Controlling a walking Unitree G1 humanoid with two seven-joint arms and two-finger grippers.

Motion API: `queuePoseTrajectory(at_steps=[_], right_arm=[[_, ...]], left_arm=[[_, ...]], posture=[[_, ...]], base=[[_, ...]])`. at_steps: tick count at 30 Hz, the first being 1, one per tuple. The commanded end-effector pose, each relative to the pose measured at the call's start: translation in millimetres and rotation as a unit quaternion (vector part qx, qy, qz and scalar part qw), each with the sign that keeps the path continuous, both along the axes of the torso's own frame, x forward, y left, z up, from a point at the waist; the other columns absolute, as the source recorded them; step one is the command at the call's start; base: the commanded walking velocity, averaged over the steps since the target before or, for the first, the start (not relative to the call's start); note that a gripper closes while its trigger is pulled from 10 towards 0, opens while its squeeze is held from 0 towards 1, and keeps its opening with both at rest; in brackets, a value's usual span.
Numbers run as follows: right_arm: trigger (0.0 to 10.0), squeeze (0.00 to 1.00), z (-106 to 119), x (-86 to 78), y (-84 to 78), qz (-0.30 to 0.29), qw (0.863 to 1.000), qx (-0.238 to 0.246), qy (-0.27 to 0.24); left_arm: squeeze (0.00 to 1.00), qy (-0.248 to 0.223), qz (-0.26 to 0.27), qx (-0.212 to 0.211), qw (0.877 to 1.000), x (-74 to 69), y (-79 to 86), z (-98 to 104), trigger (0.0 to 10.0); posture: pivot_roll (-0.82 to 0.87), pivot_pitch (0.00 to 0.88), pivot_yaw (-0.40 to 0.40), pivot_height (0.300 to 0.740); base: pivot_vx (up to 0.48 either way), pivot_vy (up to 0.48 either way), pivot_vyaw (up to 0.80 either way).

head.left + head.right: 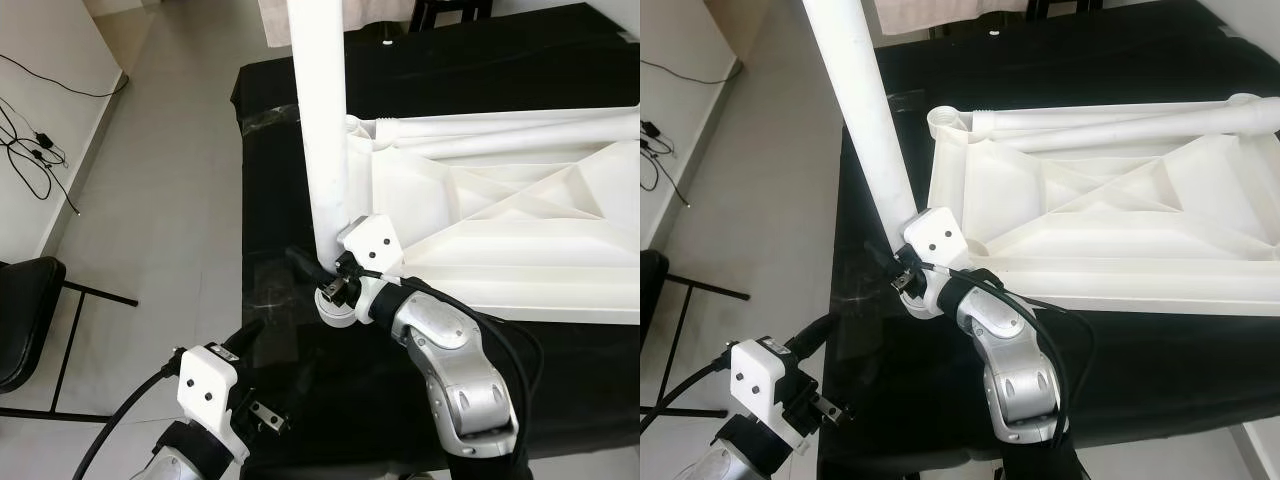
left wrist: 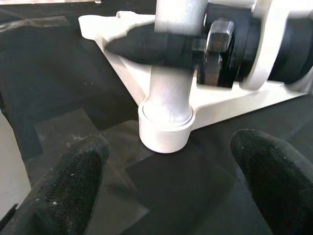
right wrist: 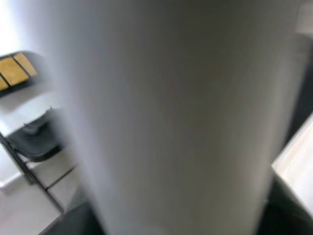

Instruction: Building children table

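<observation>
Left eye view, item one: white table leg (image 1: 322, 130), a plain smooth round tube of matte plastic. Its long axis stands close to upright, the lower end seated in the near left corner socket (image 1: 338, 300) of the tabletop, the upper end running out past the top of the picture. In the right eye view the same leg leans up and toward the robot's left.

Item two: white tabletop (image 1: 520, 215), lying upside down on a surface draped in black cloth (image 1: 270, 150). The underside faces up and shows moulded diagonal ribs and a raised rim. Its long side runs across the picture to the robot's right. Two more white tubes (image 1: 1110, 120) lie flat along its far edge, their axes also running left to right. A round open socket (image 1: 943, 120) shows at the far left corner.

Item three: right gripper (image 1: 325, 268), clamped on the table leg just above the corner socket, one black finger (image 2: 146, 46) crossing the front of the tube in the left wrist view.

Item four: left gripper (image 2: 166, 191), low and near the corner socket, its fingers spread wide and holding nothing, apart from the leg.

Item five: grey tiled floor (image 1: 170, 200) to the robot's left, with a black chair (image 1: 25, 310) and loose cables (image 1: 35, 150) by the wall.
</observation>
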State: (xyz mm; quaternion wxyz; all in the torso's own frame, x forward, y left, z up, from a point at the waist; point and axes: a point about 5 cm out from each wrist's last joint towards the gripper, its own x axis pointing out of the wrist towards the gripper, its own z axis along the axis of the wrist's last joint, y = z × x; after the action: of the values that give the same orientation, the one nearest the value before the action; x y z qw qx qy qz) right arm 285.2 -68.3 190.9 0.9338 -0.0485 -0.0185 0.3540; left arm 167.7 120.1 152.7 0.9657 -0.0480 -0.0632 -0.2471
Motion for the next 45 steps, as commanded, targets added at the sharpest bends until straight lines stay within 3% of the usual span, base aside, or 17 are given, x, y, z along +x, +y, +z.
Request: queuePoseTrajectory(at_steps=[1, 6, 9, 11, 12, 16, 18, 23, 24, 25, 26, 32, 33, 45], right_arm=[[10.0, 1.0, -8.6, -0.3, 0.9, 0.008, 0.999, 0.021, 0.025], [10.0, 1.0, -8.5, -17.7, 2.2, 0.058, 0.998, 0.029, 0.013], [10.0, 1.0, -13.5, -31.4, -7.4, 0.06, 0.998, 0.026, 0.015], [10.0, 1.0, -14.4, -32.7, -9.2, 0.059, 0.998, 0.027, 0.016], [10.0, 1.0, -18.6, -35.2, -17.9, 0.047, 0.998, 0.024, 0.014], [10.0, 1.0, -19.7, -35.5, -20.2, 0.045, 0.999, 0.024, 0.013], [10.0, 1.0, -28.4, -35.3, -35.2, -0.004, 1.0, 0.01, 0.001], [10.0, 1.0, -39.1, -29.9, -54.7, -0.091, 0.996, -0.006, -0.008], [10.0, 0.45, -45.5, -26.4, -63.0, -0.13, 0.991, -0.012, -0.002], [10.0, 0.45, -45.5, -26.4, -63.0, -0.13, 0.991, -0.012, -0.002], [10.0, 0.0, -52.7, -24.0, -71.5, -0.168, 0.985, -0.024, 0.008], [10.0, 0.0, -59.7, -15.6, -81.5, -0.223, 0.974, -0.027, 0.022], [10.0, 0.0, -56.8, -6.6, -83.4, -0.247, 0.968, -0.037, 0.005], [10.0, 0.0, -59.0, 7.4, -84.1, -0.275, 0.96, -0.041, -0.006]], left_arm=[[0.0, 0.012, 0.011, 0.012, 1.0, 0.5, 4.9, -6.6, 10.0], [0.0, 0.033, 0.035, 0.008, 0.999, 6.6, 11.3, -11.0, 10.0], [0.0, 0.033, 0.06, 0.039, 0.997, 12.4, 18.9, -10.9, 10.0], [0.0, 0.032, 0.064, 0.046, 0.996, 13.3, 20.1, -10.7, 10.0], [0.0, 0.032, 0.098, 0.055, 0.993, 20.0, 30.4, -11.1, 10.0], [0.0, 0.033, 0.107, 0.057, 0.992, 21.7, 33.2, -11.3, 10.0], [0.0, 0.043, 0.166, 0.069, 0.983, 31.8, 49.5, -16.0, 10.0], [0.0, 0.051, 0.23, 0.093, 0.967, 33.4, 61.7, -23.0, 10.0], [0.0, 0.057, 0.249, 0.106, 0.961, 30.0, 64.1, -26.8, 10.0], [0.0, 0.057, 0.249, 0.106, 0.961, 30.0, 64.1, -26.8, 10.0], [0.0, 0.062, 0.26, 0.119, 0.956, 25.6, 64.5, -31.0, 10.0], [0.0, 0.075, 0.275, 0.132, 0.949, 20.8, 65.4, -37.9, 10.0], [0.0, 0.066, 0.274, 0.144, 0.949, 28.0, 64.0, -36.2, 10.0], [0.0, 0.06, 0.271, 0.155, 0.948, 39.3, 62.6, -35.7, 10.0]], posture=[[0.03, 0.18, 0.09, 0.74], [0.01, 0.159, 0.096, 0.74], [0.01, 0.148, 0.105, 0.74], [0.01, 0.148, 0.105, 0.74], [-0.01, 0.135, 0.12, 0.74], [-0.01, 0.135, 0.12, 0.74], [-0.05, 0.121, 0.142, 0.74], [-0.07, 0.112, 0.152, 0.74], [-0.07, 0.107, 0.154, 0.74], [-0.07, 0.107, 0.154, 0.74], [-0.06, 0.101, 0.153, 0.74], [-0.05, 0.098, 0.139, 0.74], [-0.05, 0.094, 0.142, 0.74], [-0.05, 0.083, 0.137, 0.74]], base=[[0.0, 0.0, 0.0], [0.0, 0.0, 0.0], [0.0, 0.0, 0.0], [0.0, 0.0, 0.0], [0.0, 0.0, 0.0], [0.0, 0.0, 0.0], [0.0, 0.0, 0.0], [0.0, 0.0, 0.0], [0.0, 0.0, 0.0], [0.0, 0.0, 0.0], [0.0, 0.0, 0.0], [0.0, 0.0, 0.0], [0.0, 0.48, 0.0], [0.0, 0.48, 0.0]])
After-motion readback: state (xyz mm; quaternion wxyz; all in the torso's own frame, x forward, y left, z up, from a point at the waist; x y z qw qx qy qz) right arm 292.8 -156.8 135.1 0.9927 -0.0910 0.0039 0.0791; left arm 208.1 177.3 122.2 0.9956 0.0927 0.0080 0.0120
